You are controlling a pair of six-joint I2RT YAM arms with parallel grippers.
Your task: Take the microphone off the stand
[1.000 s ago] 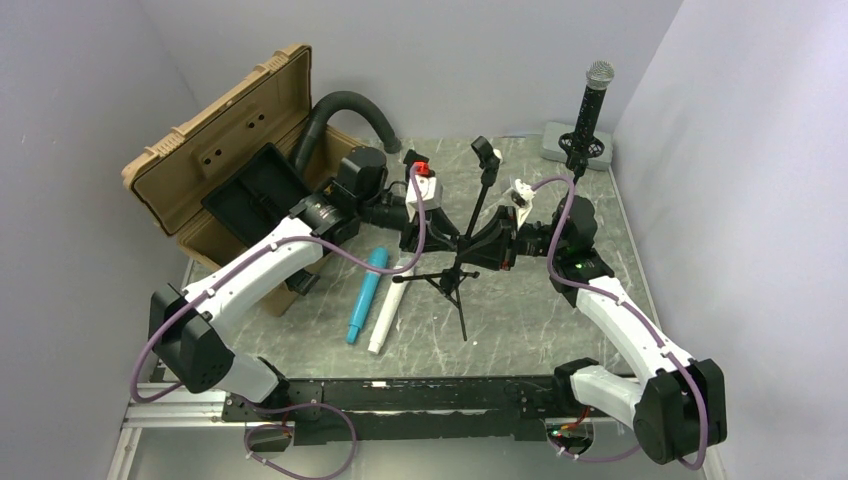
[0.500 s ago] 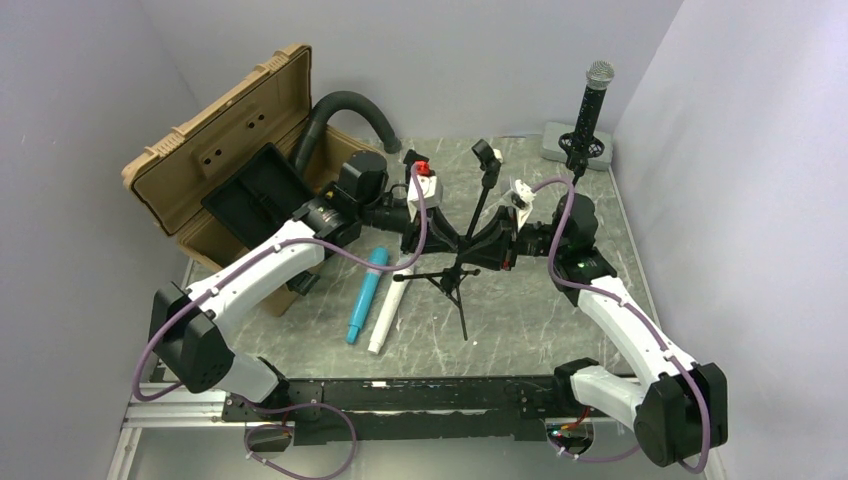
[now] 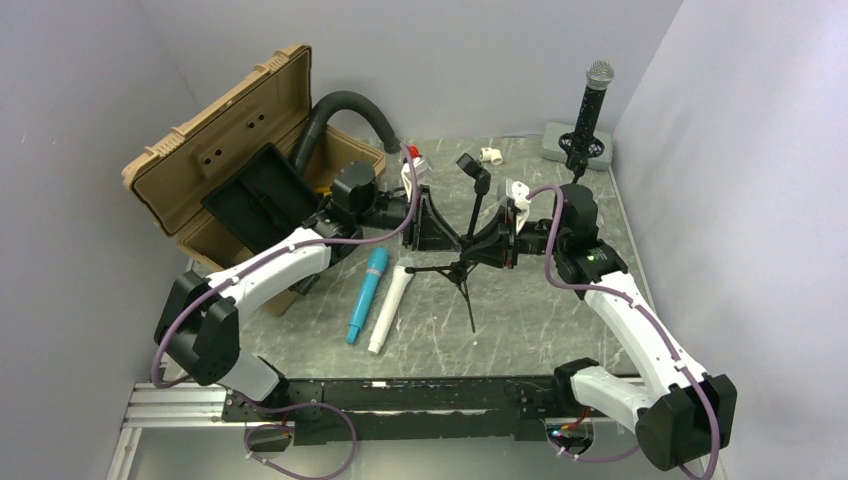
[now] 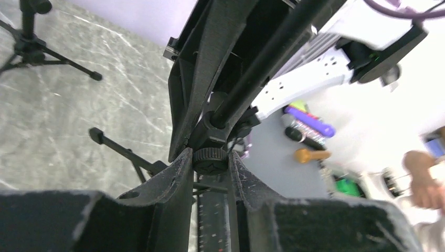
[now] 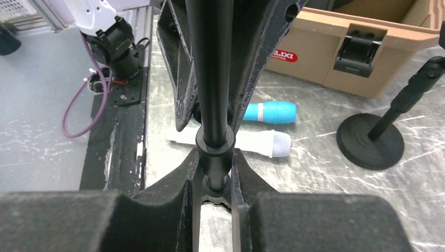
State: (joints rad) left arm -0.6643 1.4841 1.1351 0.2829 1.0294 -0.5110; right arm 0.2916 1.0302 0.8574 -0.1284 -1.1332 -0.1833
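Microphone check: the white microphone [image 3: 390, 308] is off the stand, lying flat on the table [image 3: 540, 320] just left of the tripod stand's [image 3: 462, 270] legs, grille end toward them.

Biggest thing in here is the tan case [image 3: 215, 150], lid open, well left of the tripod stand, with a black hose [image 3: 345, 105] arching over its back edge. The tripod stand itself sits mid-table, pole leaning, its clip [image 3: 468, 165] up top.

I've got it from both sides. My left gripper [image 4: 209, 160] is pinched on the knurled knob at the stand's joint, fingers [image 4: 178, 176] touching it either side. My right gripper [image 5: 214, 157] is clamped on the collar of the pole.

A black microphone [image 3: 592, 105] stands upright in its own holder far back and right of the tripod stand. A blue microphone [image 3: 366, 290] lies alongside the white one, on its far side from the stand.
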